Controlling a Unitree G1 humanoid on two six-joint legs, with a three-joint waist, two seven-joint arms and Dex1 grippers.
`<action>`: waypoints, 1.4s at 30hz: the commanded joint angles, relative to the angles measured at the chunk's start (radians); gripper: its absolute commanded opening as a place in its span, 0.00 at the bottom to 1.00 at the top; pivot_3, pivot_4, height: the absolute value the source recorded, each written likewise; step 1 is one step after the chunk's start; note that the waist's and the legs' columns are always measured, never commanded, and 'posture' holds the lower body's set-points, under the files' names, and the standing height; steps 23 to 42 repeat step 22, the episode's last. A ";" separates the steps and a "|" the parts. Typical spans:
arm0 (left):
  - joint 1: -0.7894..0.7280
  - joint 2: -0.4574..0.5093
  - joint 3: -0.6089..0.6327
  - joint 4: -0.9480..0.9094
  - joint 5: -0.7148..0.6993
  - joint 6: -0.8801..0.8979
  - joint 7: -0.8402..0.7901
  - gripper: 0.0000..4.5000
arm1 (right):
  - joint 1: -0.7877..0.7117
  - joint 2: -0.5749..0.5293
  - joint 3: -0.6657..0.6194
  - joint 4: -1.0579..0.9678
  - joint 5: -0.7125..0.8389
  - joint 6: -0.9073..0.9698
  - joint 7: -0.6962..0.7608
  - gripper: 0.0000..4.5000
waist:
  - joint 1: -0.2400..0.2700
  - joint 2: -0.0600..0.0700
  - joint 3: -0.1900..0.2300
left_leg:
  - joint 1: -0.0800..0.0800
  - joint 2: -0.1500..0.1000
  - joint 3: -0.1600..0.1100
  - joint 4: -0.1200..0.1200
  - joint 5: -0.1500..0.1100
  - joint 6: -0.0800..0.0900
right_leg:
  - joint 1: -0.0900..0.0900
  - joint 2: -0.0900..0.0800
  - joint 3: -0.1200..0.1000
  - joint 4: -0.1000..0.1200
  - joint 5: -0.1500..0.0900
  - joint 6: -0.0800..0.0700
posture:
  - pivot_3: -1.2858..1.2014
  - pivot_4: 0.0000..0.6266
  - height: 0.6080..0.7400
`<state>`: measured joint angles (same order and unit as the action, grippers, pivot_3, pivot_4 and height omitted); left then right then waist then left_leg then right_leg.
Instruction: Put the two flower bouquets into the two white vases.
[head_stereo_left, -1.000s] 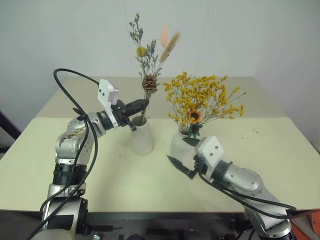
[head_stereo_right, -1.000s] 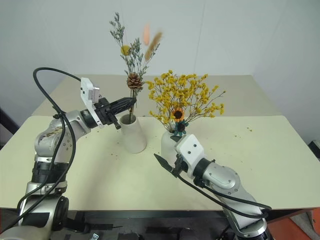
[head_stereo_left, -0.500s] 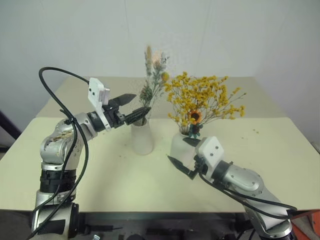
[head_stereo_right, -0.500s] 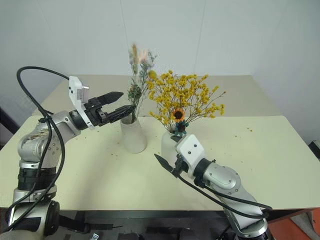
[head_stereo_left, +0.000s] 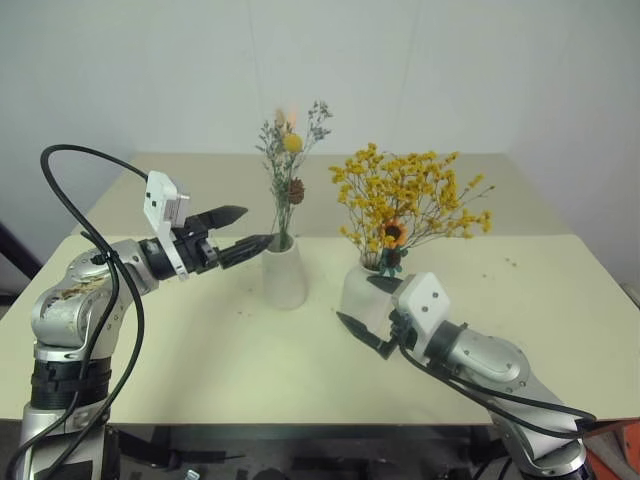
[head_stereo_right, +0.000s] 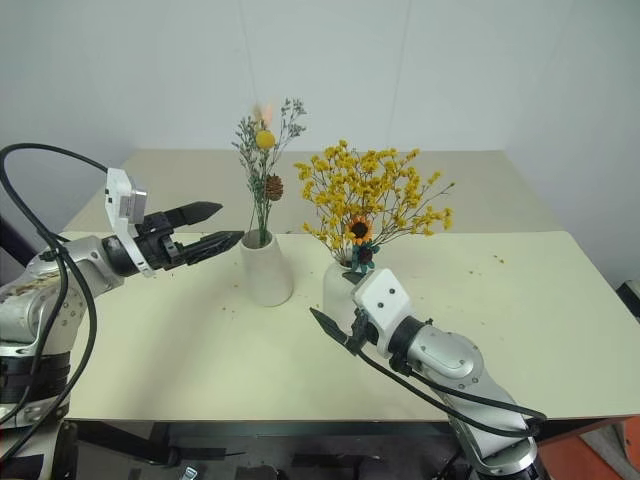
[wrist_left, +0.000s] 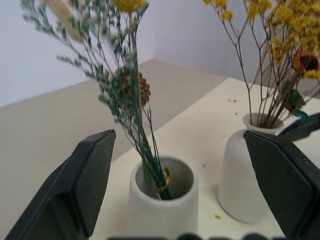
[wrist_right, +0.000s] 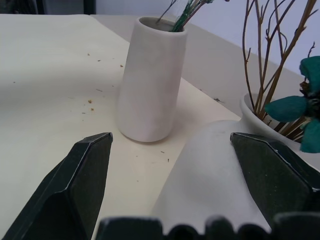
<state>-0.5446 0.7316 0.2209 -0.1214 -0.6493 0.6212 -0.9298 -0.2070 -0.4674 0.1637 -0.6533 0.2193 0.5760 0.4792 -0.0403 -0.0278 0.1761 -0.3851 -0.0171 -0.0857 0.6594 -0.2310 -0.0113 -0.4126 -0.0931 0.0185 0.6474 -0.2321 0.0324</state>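
Observation:
The slim sprig bouquet (head_stereo_left: 287, 175) with a yellow ball and pinecone stands in the taller white vase (head_stereo_left: 283, 275), its stems (wrist_left: 150, 155) down in the mouth. My left gripper (head_stereo_left: 255, 225) hangs open just left of that vase's rim, apart from the stems, with nothing between its fingers (wrist_left: 85, 185). Beside it, the bushy yellow bouquet (head_stereo_left: 410, 200) with a small sunflower stands in the rounded white vase (head_stereo_left: 362, 295). My right gripper (head_stereo_left: 365, 308) is open, one finger (wrist_right: 80, 185) on each side of the rounded vase (wrist_right: 215, 185), not closed on it.
Both vases stand near the middle of a pale table (head_stereo_left: 520, 300) with small flower crumbs scattered on it. A white wall rises behind the table. A black cable (head_stereo_left: 70, 165) loops above my left arm.
My left gripper has opened, let go of the sprig bouquet and drawn back to the left. The sprig has dropped lower into the taller vase. The right arm has not moved.

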 joint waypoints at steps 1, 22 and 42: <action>0.020 0.060 0.020 0.002 0.010 -0.112 -0.146 0.99 | 0.010 -0.019 -0.045 -0.032 0.014 0.004 0.009 1.00 | 0.000 0.000 0.000 | 0.000 0.000 0.000 0.000 0.000 0.000 | 0.000 0.000 0.000 0.000 0.000 0.000 | 0.52 0.24 1.00; -0.020 0.065 -0.078 0.064 0.053 -0.154 -0.270 0.99 | 0.120 -0.115 -0.191 -0.211 0.094 0.116 0.009 1.00 | 0.020 0.000 0.000 | 0.000 0.001 0.000 0.000 0.000 0.000 | 0.001 0.000 -0.001 -0.001 -0.004 0.006 | 0.52 0.24 1.00; -0.020 0.065 -0.078 0.064 0.053 -0.154 -0.270 0.99 | 0.120 -0.115 -0.191 -0.211 0.094 0.116 0.009 1.00 | 0.020 0.000 0.000 | 0.000 0.001 0.000 0.000 0.000 0.000 | 0.001 0.000 -0.001 -0.001 -0.004 0.006 | 0.52 0.24 1.00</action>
